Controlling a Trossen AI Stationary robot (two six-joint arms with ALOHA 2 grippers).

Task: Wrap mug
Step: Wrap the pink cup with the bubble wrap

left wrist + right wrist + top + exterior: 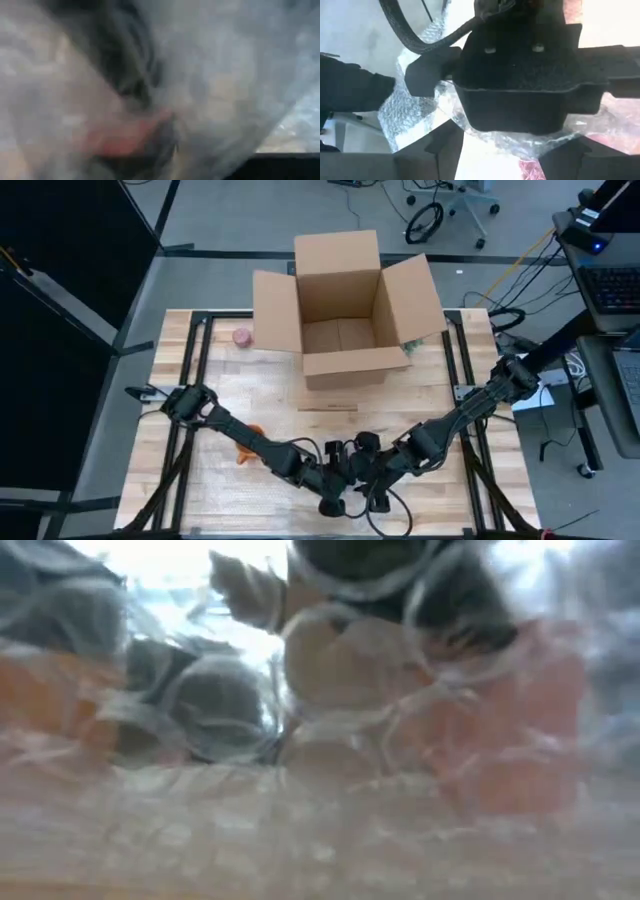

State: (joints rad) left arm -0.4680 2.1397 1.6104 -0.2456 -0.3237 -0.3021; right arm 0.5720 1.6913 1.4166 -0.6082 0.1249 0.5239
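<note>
Mug not seen whole anywhere. Orange-red patches (510, 750) are glimpsed through bubble wrap (330, 670) in the low view, close to the lens at the near edge of the desk (200, 470); whether these belong to the mug cannot be told. An orange scrap (247, 452) is seen beside the left arm in the high view.

Low view is almost wholly veiled by the wrap. Left wrist view is smothered by film, only a reddish smear showing. Right wrist view is filled by the other arm's dark housing with wrap (410, 110) beneath it.

Both arms are stretched low and inward, the left gripper (332, 502) and right gripper (378, 498) brought together near centre. Finger state cannot be told for either.

An open cardboard box (345, 310) is set at the far side; a small pink object (241, 336) lies left of it.
</note>
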